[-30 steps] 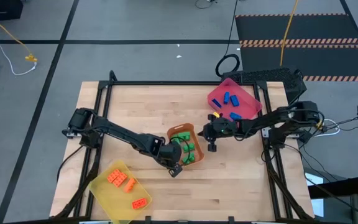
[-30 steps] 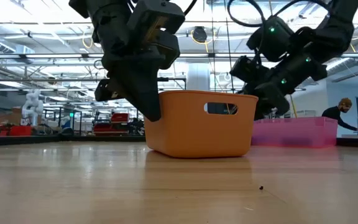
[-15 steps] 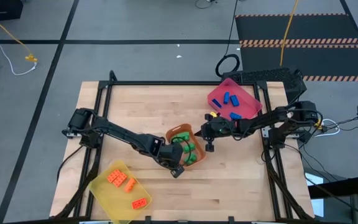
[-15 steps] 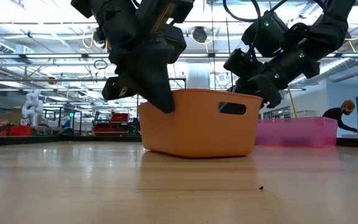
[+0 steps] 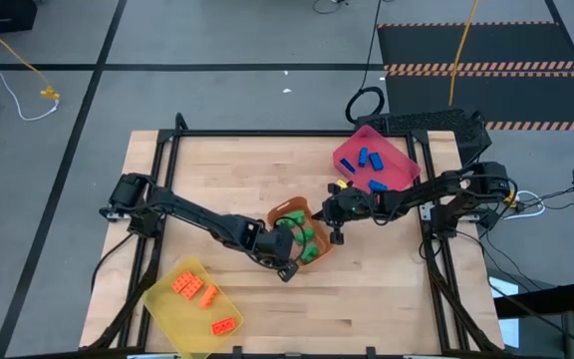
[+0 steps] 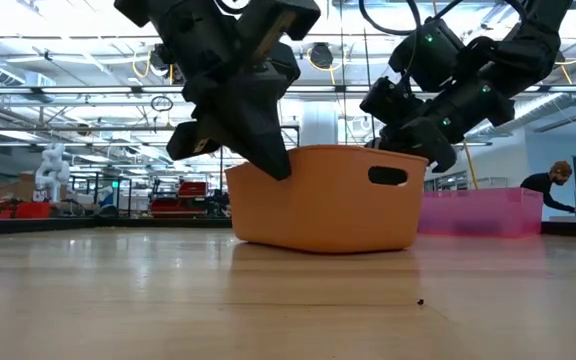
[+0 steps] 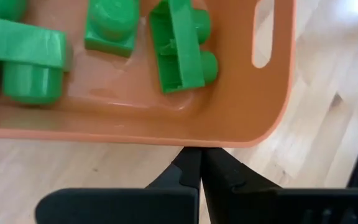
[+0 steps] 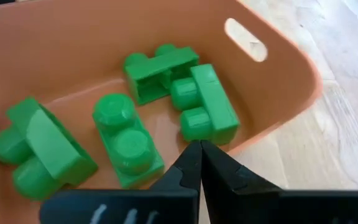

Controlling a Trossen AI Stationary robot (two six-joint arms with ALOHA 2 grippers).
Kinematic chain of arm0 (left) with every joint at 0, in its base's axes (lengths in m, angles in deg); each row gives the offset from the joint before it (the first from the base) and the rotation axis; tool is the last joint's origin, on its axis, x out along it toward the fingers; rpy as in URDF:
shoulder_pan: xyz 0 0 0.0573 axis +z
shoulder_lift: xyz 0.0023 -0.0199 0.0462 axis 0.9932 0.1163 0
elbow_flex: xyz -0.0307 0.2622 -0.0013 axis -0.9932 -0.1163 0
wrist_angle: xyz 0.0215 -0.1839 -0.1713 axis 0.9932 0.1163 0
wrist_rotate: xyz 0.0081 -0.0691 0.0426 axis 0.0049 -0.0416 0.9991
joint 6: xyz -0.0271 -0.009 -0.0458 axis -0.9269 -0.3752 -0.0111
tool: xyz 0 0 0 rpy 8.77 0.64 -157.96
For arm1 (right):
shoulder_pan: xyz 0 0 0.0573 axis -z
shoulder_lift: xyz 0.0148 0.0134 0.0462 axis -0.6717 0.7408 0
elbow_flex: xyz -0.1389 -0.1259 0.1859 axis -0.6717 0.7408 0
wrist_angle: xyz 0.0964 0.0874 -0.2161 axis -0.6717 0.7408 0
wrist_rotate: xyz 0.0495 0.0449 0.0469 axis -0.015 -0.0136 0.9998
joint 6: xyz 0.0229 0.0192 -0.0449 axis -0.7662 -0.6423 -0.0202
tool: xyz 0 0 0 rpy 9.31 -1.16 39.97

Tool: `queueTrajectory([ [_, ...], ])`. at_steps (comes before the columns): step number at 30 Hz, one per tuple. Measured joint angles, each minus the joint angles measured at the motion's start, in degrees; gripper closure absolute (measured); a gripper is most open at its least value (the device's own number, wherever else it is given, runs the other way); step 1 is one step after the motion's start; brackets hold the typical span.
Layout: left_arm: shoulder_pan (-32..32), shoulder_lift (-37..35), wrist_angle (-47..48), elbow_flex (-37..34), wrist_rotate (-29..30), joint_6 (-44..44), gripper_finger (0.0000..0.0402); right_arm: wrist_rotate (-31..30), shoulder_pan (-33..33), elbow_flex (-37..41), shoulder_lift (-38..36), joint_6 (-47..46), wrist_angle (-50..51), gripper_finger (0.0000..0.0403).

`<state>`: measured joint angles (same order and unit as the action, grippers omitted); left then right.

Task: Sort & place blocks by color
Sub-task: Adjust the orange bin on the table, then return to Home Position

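Note:
An orange tray [image 5: 289,211] stands on the table's middle with several green blocks [image 8: 126,143] lying in it; they also show in the left wrist view [image 7: 179,43]. My left gripper [image 5: 287,268] is shut, its tips at the tray's near side [image 7: 199,152]. My right gripper [image 5: 335,232] is shut at the tray's right rim [image 8: 199,147]. Blue blocks [image 5: 367,160] lie in the pink tray [image 5: 402,170] at the far right. Orange blocks [image 5: 195,291] lie in the yellow tray [image 5: 167,299] at the near left. My left gripper's shut fingertips [image 7: 191,163] press against the outer wall of the orange tray at its rim [image 7: 197,140], near the corner by the handle slot [image 7: 263,31]. The fingers come slanting down from the table's near left. The tray rests flat on the table. My right gripper's shut fingertips [image 8: 191,158] stand over the tray's rim [image 8: 247,140] at its right side, slanting down from the right; whether they touch the rim I cannot tell.
The table's dark frame rails run along its left and right edges. Bare wood lies at the far left and the near right. In the low view a person [image 6: 553,185] sits in the room behind the pink tray [image 6: 478,212].
The orange tray has turned about a little on the table and slid slightly; in the low view its handle slot has moved toward the picture's right. My left gripper has gone a little toward the table's right, staying at the tray's wall. Both grippers have stayed shut.

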<state>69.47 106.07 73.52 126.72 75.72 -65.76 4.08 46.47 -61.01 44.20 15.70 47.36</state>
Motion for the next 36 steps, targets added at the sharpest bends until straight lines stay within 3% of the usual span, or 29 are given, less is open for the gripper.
queueTrajectory([
  [18, -0.15, -0.1, 0.23, 0.02, 0.18, -1.43, 0.0396, -0.06, 0.52, 0.0, -0.07, 5.8, -0.25, 0.0403],
  [24, -0.17, -4.89, 4.99, 0.02, 1.75, 0.33, 0.0396, -0.35, 0.48, 0.02, -4.13, 6.19, 0.0, 0.0403],
  [30, 0.01, -13.61, 12.04, 0.02, 10.46, 5.12, 0.0396, -0.39, 0.27, 0.01, -13.96, 4.75, 7.33, 0.0403],
  [36, 0.12, -19.47, 9.29, 0.04, 23.97, 19.71, 0.0396, -0.29, -0.26, 0.05, -25.81, 3.04, 20.4, 0.0403],
])
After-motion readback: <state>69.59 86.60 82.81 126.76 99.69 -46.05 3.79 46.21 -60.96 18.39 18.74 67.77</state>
